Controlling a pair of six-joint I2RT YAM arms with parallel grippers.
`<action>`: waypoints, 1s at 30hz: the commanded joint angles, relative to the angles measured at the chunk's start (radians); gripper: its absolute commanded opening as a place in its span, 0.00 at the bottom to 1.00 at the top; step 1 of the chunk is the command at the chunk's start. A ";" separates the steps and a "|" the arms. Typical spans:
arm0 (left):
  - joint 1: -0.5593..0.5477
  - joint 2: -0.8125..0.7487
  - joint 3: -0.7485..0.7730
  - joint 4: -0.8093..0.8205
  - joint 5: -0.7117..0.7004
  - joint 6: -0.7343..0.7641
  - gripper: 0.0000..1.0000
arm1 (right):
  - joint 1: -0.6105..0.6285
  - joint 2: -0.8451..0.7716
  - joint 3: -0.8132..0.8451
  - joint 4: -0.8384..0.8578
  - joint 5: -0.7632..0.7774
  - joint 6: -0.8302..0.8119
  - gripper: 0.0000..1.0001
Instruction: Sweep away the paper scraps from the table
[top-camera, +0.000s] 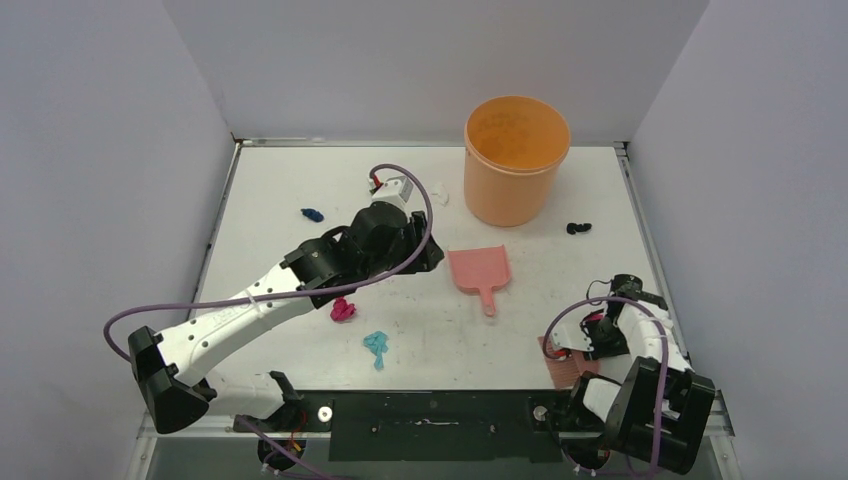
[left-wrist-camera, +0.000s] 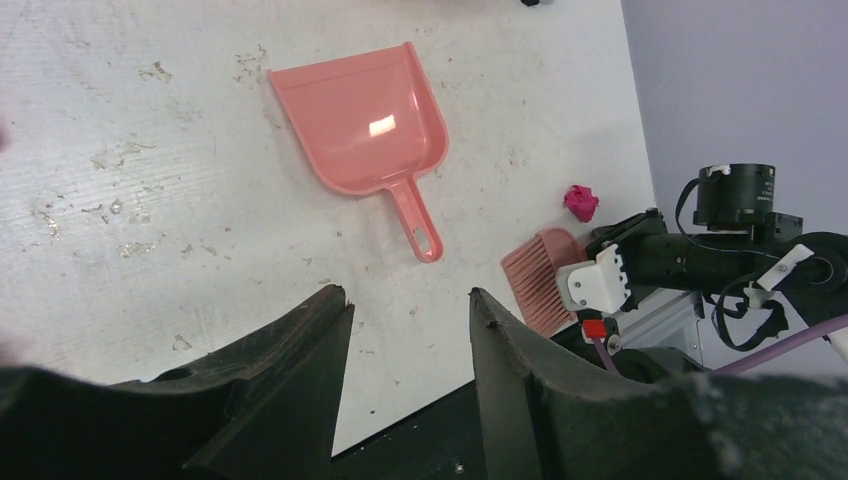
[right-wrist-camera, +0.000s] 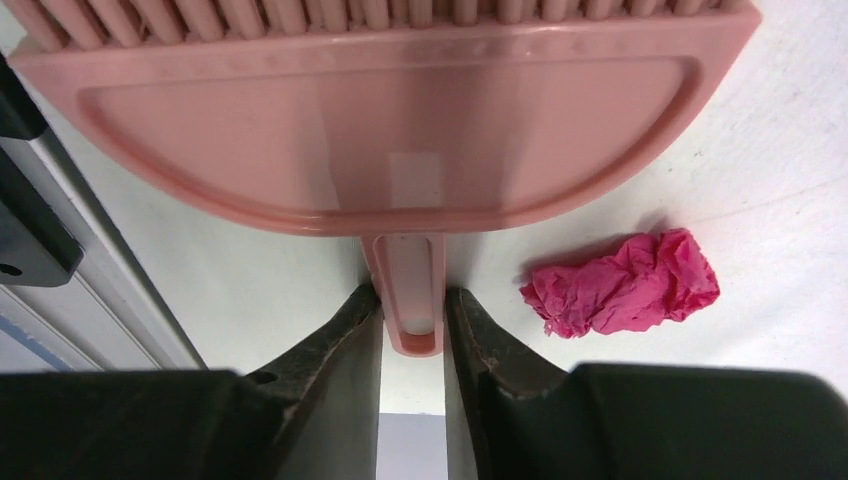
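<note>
On the table (top-camera: 260, 190), top view: scraps (top-camera: 343, 310) scattered mid-left, dustpan (top-camera: 481, 272) near bucket (top-camera: 515, 160). Left wrist: my left gripper (left-wrist-camera: 408, 300) half open, empty, over bare table, dustpan ahead. Right wrist: my right gripper (right-wrist-camera: 411, 292) clamped on brush (right-wrist-camera: 400, 130) handle, magenta scrap (right-wrist-camera: 625, 285) just beside it.

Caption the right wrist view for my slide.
Right gripper grips the pink brush by its handle, magenta paper scrap beside it.

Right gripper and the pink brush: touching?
Touching. The right wrist view shows the right gripper clamped on the brush, its fingers pressed against both sides of the short handle, no gap visible.
</note>
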 joint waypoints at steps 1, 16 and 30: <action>0.007 -0.024 -0.029 -0.004 -0.031 -0.005 0.45 | -0.025 0.049 -0.013 -0.015 -0.066 0.007 0.14; 0.031 -0.084 -0.163 0.121 -0.021 0.059 0.45 | -0.032 -0.097 0.347 -0.480 -0.328 -0.053 0.05; -0.054 -0.208 -0.424 0.623 0.033 0.139 0.47 | 0.048 -0.092 0.591 -0.021 -1.073 1.090 0.05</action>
